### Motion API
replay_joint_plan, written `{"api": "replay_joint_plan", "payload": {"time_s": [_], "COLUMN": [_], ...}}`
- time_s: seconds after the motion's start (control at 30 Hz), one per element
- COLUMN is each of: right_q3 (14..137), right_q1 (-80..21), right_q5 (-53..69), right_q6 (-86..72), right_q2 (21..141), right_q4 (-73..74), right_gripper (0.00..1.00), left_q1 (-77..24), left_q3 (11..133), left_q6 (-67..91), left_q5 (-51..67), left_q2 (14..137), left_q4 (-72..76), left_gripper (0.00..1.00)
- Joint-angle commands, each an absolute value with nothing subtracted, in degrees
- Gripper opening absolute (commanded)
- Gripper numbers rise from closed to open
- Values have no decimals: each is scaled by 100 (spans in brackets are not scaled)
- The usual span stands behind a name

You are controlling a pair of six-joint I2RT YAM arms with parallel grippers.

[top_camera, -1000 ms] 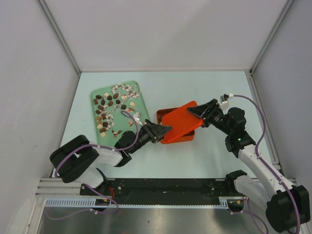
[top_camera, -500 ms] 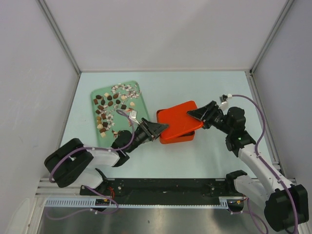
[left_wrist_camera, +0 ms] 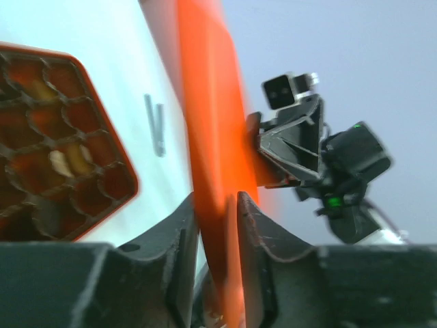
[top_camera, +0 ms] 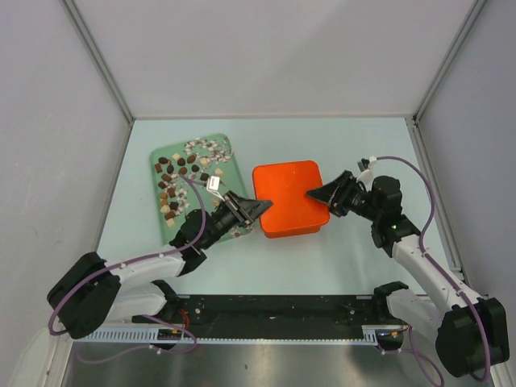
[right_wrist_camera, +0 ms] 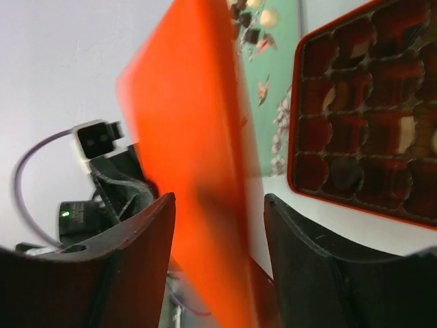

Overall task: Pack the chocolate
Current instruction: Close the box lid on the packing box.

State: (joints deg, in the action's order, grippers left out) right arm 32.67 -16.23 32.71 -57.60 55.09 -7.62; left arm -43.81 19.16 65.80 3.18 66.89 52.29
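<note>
**Figure. Lid carried between two hands above the cell box.** The left hand (top_camera: pixel 258 209) is clamped on one edge of the orange lid (top_camera: pixel 288 193). The left wrist view shows the panel edge-on and pinched between both fingers. The right hand (top_camera: pixel 316 195) grips the opposite edge, its fingers set wider, with the panel filling the gap between them. Both wrist views show the box (left_wrist_camera: pixel 61 150) below the lid and apart from it, so the lid is judged not yet seated.

The chocolate (top_camera: pixel 179 171) lies mostly loose on the green tray (top_camera: pixel 229 164), on the outer side of the left hand. A few pieces sit in the box cells beneath the hands.

*Hazards.*
- Each grip holds only a thin margin. If the hands twist or pull apart unevenly, the panel could slip out or tilt.
- A tilted lid may catch one box wall and push the box, which nothing holds down.
- A piece standing above its cell would stop the lid closing.
- Many pieces remain unpacked, so closing now looks premature.

*Clearance.* The tray rim lies just beside the left wrist, leaving little room on that side. Bare table (top_camera: pixel 347 153) opens beyond both hands and outside the right hand, and the enclosure walls are well apart.
</note>
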Motion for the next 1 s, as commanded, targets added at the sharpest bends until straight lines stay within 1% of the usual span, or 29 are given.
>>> {"api": "replay_joint_plan", "payload": {"time_s": [0.0, 0.07, 0.1, 0.13, 0.27, 0.37, 0.47, 0.5, 0.7, 0.8, 0.97], "right_q3": [3313, 3305, 3305, 3305, 3305, 3305, 3313, 3305, 3305, 3305, 3305], "right_q1": [-1573, -1529, -1512, -1468, -1424, -1345, -1144, -1082, -704, -659, -642], "right_q5": [3314, 3331, 3348, 3383, 3507, 3358, 3068, 2911, 2532, 2557, 2707], "right_q6": [-5327, -5239, -5143, -5081, -4887, -4668, -4334, -4281, -3762, -3665, -3700], "right_q2": [5651, 5730, 5826, 5871, 6125, 6214, 6196, 6188, 6179, 6389, 6837], "right_q4": [-730, -756, -765, -826, -1002, -976, -783, -660, -606, -711, -940], "right_gripper": [58, 59, 59, 60, 62, 64, 73, 77, 89, 90, 90], "left_q1": [-4281, -4254, -4237, -4228, -4210, -4210, -4219, -4210, -4210, -4210, -4236], "left_q3": [2337, 2399, 2460, 2478, 2662, 2733, 2777, 2812, 3093, 3234, 3393], "left_q6": [5590, 5511, 5511, 5546, 5721, 5941, 6178, 6222, 6574, 6881, 7180], "left_q5": [150, 141, 167, 193, 360, 404, 308, 290, 132, 132, 62], "left_q2": [6390, 6381, 6398, 6425, 6688, 6925, 7162, 7233, 7830, 8225, 8780], "left_q4": [4334, 4175, 4149, 4157, 4350, 4561, 4824, 4895, 5290, 5711, 5818], "left_gripper": [19, 15, 11, 9, 4, 1, 0, 0, 0, 1, 0]}}
